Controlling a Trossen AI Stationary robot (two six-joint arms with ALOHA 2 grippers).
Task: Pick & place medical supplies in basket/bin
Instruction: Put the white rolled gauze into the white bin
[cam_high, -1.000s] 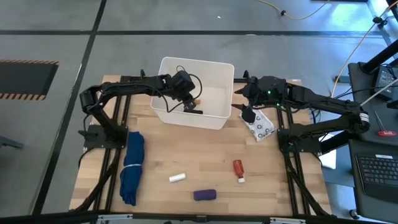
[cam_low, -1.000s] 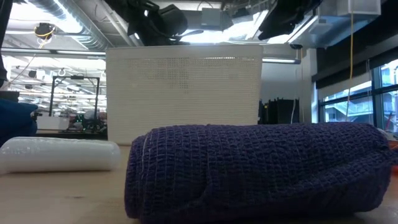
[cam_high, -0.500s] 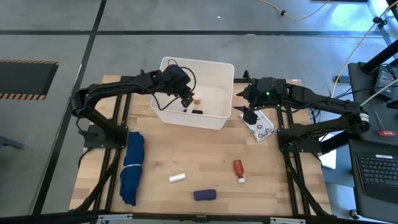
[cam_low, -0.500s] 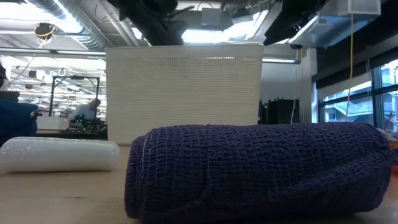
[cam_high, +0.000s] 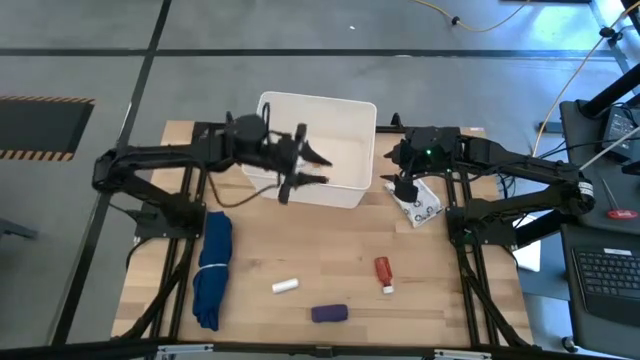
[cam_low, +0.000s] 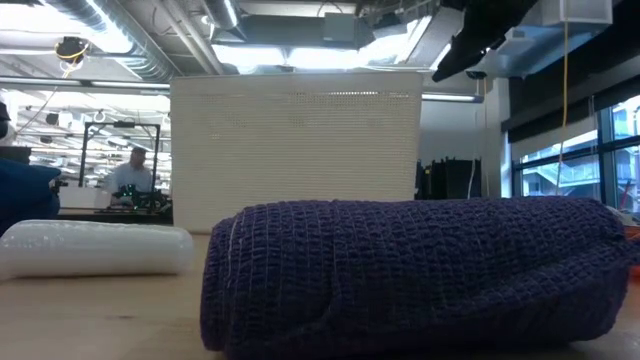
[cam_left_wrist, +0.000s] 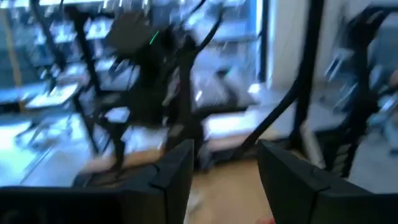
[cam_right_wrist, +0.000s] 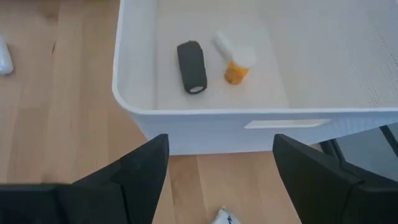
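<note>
Nearest me, three supplies wait while both arms sit empty by the tub.

Closest lie the purple oblong (cam_high: 329, 313), white roll (cam_high: 286, 286) and red tube (cam_high: 384, 274). Beyond, my left gripper (cam_high: 305, 168) is spread open, holding nothing, at the white tub (cam_high: 352, 192), which holds the black piece (cam_right_wrist: 191, 66) and orange vial (cam_right_wrist: 234, 70). My right gripper (cam_high: 402, 186), open, hovers over the blister pack (cam_high: 420, 205); I'd lower and close next.

Folded blue cloth (cam_high: 211, 268): lies lengthwise on the wooden table (cam_high: 300, 240), near the table's left edge.
Keyboard (cam_high: 607, 274): off the table, well to its right.
Person (cam_low: 128, 172): in the low view, standing far behind the table in the room.
Floor (cam_high: 90, 50): grey, around the table.
</note>
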